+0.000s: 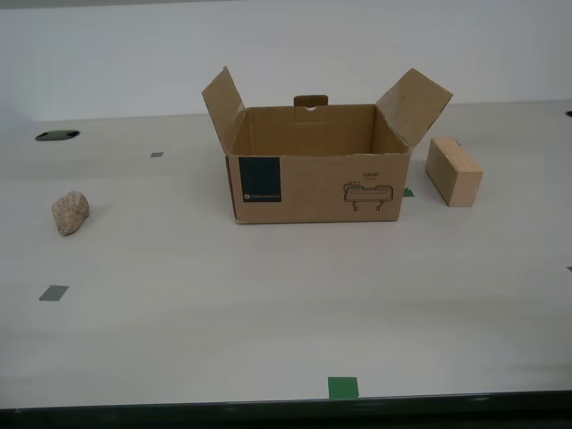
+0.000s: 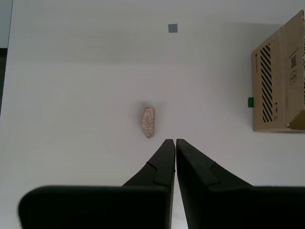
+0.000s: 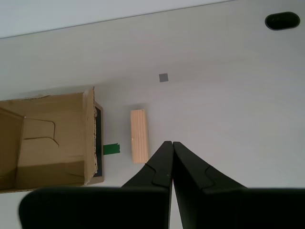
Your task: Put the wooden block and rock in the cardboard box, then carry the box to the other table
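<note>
Cardboard box (image 1: pixel 317 174) sits open-topped on the smooth off-white table (image 1: pixel 223 313), flaps raised. My first gripper (image 3: pixel 171 144) hangs above the table with its jaws pressed together, holding nothing; the wooden block (image 3: pixel 139 135) lies just beside its tips, and the box is beyond the block, past a green tape mark (image 3: pixel 111 149). My second gripper (image 2: pixel 175 141) is likewise closed and empty; the rock (image 2: pixel 148 122) lies just ahead of its tips, with the box well apart off to one side.
</note>
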Robot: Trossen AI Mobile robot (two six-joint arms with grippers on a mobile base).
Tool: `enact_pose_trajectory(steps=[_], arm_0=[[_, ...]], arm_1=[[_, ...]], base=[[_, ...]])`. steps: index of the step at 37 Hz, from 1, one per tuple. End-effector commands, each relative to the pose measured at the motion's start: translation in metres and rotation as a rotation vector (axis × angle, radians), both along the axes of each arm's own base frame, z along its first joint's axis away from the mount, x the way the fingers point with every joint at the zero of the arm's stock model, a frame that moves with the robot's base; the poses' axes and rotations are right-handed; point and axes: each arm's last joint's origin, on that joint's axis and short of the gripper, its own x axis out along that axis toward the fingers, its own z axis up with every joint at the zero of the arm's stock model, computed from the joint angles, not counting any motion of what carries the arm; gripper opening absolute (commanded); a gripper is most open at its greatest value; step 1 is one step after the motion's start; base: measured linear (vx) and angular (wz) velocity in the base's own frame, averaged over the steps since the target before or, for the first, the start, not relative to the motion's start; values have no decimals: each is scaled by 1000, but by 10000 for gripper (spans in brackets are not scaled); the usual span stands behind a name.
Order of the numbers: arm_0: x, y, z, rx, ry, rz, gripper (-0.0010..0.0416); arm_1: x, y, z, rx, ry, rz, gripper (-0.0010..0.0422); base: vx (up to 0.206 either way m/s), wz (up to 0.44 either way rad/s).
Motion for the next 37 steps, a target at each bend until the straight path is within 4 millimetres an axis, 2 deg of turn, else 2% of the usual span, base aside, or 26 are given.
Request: enact_pose_trajectory(steps=[1, 19, 27, 30, 37], arm_0=[[-1, 0, 0, 3, 5, -4, 0], [-1, 0, 0, -50, 4, 67, 1], [-1, 5, 0, 84, -4, 184, 3], [-1, 8, 1, 148, -11, 268, 3], [-1, 9, 0, 169, 4, 268, 3]], arm_1=[[0, 0, 0, -3, -3, 1, 0], [0, 0, 0, 2, -5, -7, 0], [0, 0, 0, 10, -5, -23, 2], [0, 0, 0, 10, -5, -23, 14], [0, 0, 0, 10, -4, -23, 75]], base=[[0, 0], [0, 0], [0, 0], [0, 0], [0, 0]])
